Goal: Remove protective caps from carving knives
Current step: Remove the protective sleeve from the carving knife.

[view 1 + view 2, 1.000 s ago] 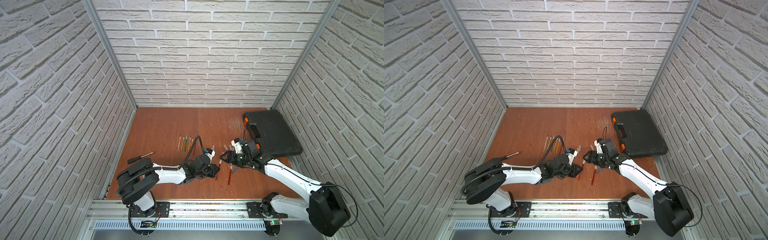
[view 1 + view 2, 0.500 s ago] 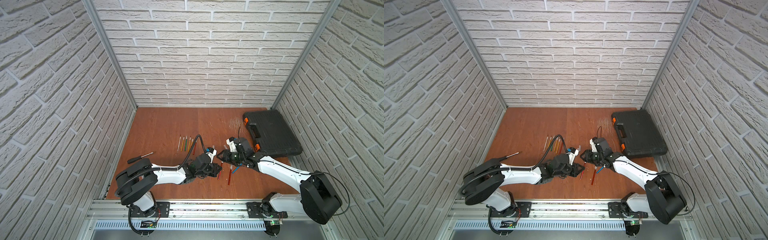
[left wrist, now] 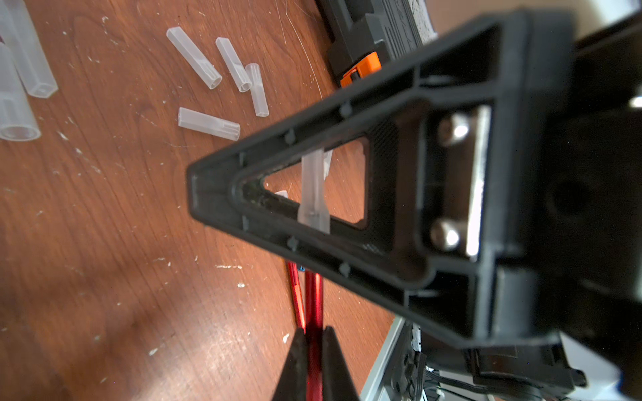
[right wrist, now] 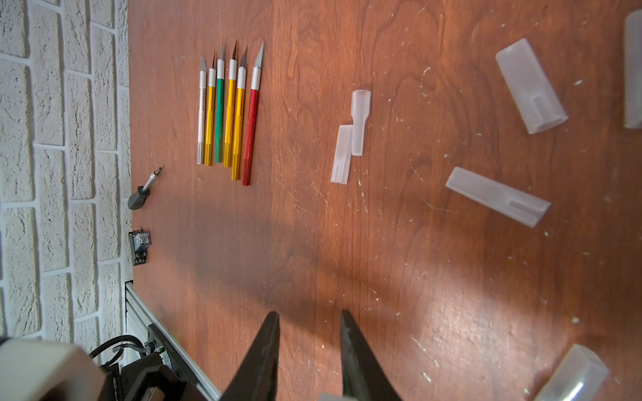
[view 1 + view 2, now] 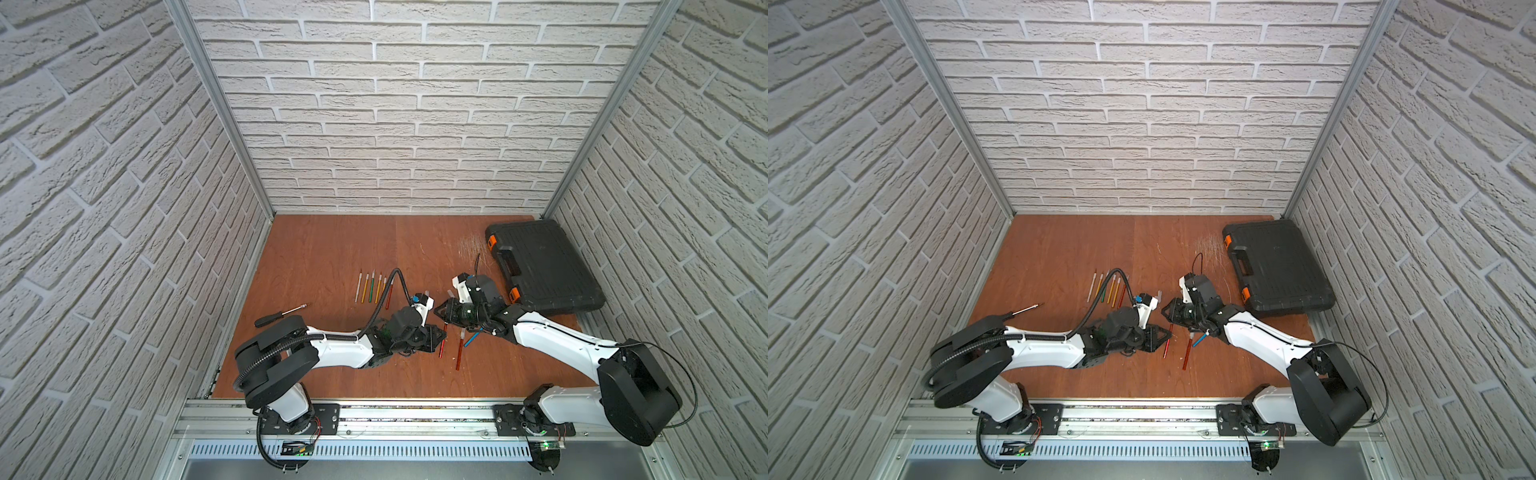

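My left gripper (image 5: 436, 334) (image 3: 314, 330) is shut on a red carving knife (image 3: 314, 302) (image 5: 1166, 347), held low over the table. The knife's tip wears a translucent protective cap (image 3: 312, 187). That cap shows through the frame of my right gripper's finger (image 3: 347, 114), so it sits between the right jaws. My right gripper (image 5: 443, 312) (image 4: 309, 314) meets the left one tip to tip. Its jaws are narrowed but still apart, with a whitish bit beside one finger deep between them. Several loose caps (image 4: 496, 196) (image 3: 208, 123) lie on the wood.
Several uncapped knives (image 5: 374, 289) (image 4: 225, 114) lie in a row further back. A capped red knife (image 5: 459, 353) and a blue one (image 5: 473, 338) lie under the right arm. A black-handled screwdriver (image 5: 282, 316) lies left. A closed black case (image 5: 544, 266) sits back right.
My right gripper has moved left to the tip of the knife in the left gripper, and its jaws have narrowed. The left arm has moved slightly up and to the right.
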Controlling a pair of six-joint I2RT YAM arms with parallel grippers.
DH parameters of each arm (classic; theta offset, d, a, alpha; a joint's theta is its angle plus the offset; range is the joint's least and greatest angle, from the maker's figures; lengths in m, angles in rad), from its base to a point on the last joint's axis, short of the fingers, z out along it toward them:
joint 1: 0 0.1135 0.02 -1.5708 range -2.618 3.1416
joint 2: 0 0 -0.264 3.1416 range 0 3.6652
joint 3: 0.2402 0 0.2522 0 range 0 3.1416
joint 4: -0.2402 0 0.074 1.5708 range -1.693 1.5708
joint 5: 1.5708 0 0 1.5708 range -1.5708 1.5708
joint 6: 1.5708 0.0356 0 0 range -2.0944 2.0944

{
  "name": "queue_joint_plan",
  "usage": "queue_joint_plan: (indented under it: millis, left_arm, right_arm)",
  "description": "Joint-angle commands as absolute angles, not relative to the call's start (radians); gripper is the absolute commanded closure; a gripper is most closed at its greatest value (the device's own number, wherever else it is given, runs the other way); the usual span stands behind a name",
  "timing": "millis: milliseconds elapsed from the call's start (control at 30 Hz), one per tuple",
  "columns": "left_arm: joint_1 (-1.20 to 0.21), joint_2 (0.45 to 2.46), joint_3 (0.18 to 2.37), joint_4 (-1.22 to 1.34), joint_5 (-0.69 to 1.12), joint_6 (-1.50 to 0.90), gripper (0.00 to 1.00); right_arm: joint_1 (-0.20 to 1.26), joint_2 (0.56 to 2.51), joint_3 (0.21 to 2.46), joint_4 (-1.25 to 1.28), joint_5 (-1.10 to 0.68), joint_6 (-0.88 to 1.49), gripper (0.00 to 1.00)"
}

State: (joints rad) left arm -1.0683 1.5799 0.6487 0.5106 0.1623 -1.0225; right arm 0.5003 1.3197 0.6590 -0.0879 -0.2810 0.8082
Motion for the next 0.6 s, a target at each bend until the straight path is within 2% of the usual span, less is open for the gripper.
queue_joint_plan:
  millis: [0, 567]
  left_arm:
    - [-1.074, 1.582, 0.638, 0.574, 0.151, -1.028, 0.97]
    - [-1.065, 1.589, 0.612, 0.65, 0.153, -1.087, 0.98]
  right_arm:
    - [0.509, 1.309, 0.674, -0.056, -0.261, 0.808, 0.7]
    - [0.516, 1.294, 0.676, -0.066, -0.23, 0.8, 0.74]
